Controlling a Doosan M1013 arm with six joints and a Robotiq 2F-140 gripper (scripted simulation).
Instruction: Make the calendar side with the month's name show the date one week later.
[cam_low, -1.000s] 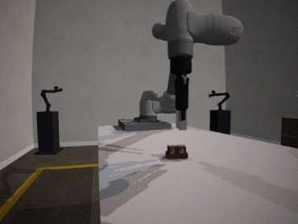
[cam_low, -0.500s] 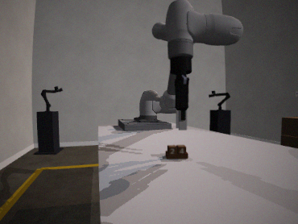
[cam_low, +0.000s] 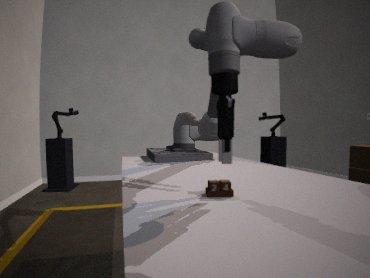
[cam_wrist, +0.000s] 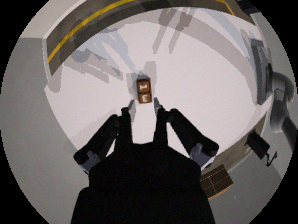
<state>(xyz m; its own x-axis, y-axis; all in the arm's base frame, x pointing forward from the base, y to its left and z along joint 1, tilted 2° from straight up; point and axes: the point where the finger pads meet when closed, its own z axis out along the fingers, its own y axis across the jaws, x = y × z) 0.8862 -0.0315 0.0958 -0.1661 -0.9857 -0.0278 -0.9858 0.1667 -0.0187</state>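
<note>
From my seat I see the arm (cam_low: 235,35) reaching out over the pale counter (cam_low: 280,235), its wrist pointing straight down. The gripper (cam_low: 226,159) hangs in the air above the counter, a little behind and above the calendar (cam_low: 219,188), and touches nothing. Its jaws are drawn in to a narrow gap with nothing between them; in the wrist view the two fingers stand close and nearly parallel, framing bare counter.

The calendar sits on the counter near its middle, well apart from the arm's base plate (cam_low: 156,155) at the far edge. It is a small brown tray holding two cubes side by side, both flat. The face toward the exterior camera reads 2 on the left cube (cam_low: 213,188) and 4 on the right cube (cam_low: 225,187), both upright (the month's name is too small for me to read). In the wrist view the calendar (cam_wrist: 144,90) lies just beyond the fingertips, about on the gap's centre line.

On the floor to the left a dark pedestal (cam_low: 59,164) carries a small black arm; another pedestal (cam_low: 273,150) stands to the right behind the counter. A yellow line (cam_low: 30,231) marks the floor at near left.
</note>
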